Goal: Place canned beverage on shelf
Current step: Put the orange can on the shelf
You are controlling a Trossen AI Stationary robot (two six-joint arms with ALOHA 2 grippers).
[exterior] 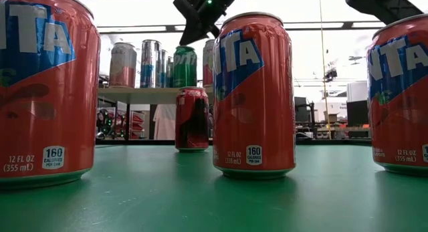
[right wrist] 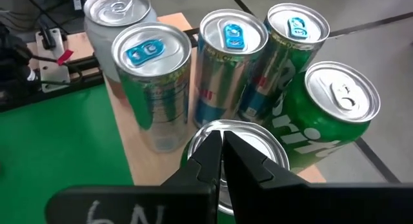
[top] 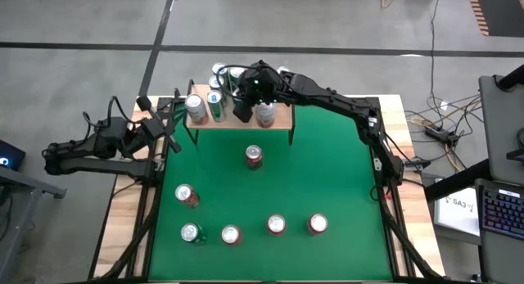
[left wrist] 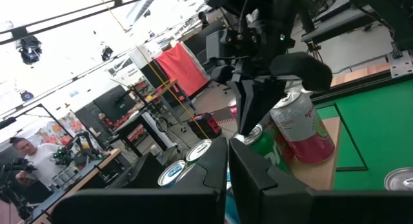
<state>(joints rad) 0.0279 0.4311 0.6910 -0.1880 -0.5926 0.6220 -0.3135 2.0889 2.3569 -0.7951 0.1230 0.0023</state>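
Note:
The light-wood shelf [top: 282, 119] on black legs stands at the table's far side and carries several upright cans [right wrist: 151, 88], silver, blue-and-silver and green. My right gripper [right wrist: 221, 145] is shut and points down over the silver top of one can [right wrist: 258, 143] in the near row of the shelf. It also shows in the high view [top: 243, 112] and, above the shelf cans, in the low view [exterior: 186, 38]. My left gripper [left wrist: 227, 162] is shut and empty at the table's far left [top: 164, 127]. Several red cans [top: 254, 156] stand on the green table. My right gripper has its shut fingertips [right wrist: 210, 153] over the can's top [right wrist: 258, 143], coming from above. I cannot tell whether they touch it. The can stands upright on the shelf.
Red cans stand on the green table top: one [top: 254, 156] in front of the shelf, one [top: 187, 195] at the left, several along the near edge [top: 276, 225]. A pinkish can [left wrist: 300, 124] stands on the shelf beside my right gripper's fingers. The table's middle is bare.

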